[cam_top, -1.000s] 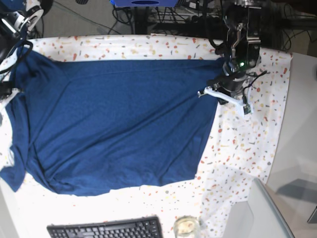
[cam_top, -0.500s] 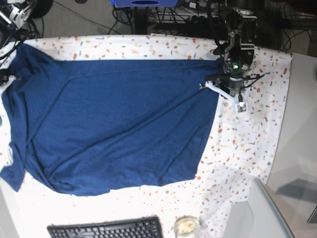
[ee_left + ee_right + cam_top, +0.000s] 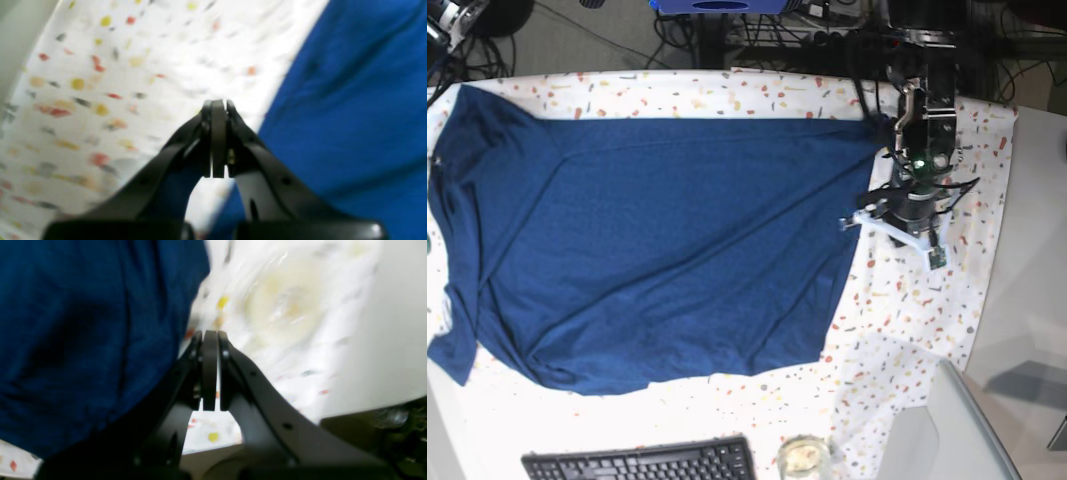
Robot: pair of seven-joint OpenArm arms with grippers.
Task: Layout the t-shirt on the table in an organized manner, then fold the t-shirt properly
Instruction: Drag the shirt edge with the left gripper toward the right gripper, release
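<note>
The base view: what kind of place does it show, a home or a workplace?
Most likely a robotics lab or test bench. A robot arm works at the table, tangled cables run along the floor behind it, and a computer keyboard sits at the near edge.

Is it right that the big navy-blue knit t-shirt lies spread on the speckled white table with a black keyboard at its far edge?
Not quite. In the base view the black keyboard sits at the near edge, below the spread navy-blue knit t-shirt on the speckled white table.

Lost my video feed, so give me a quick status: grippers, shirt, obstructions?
Left gripper shut, empty, over the hem edge. Right gripper shut, empty. T-shirt spread across the table, lower edge rumpled. Keyboard and jar near the front edge.
</note>
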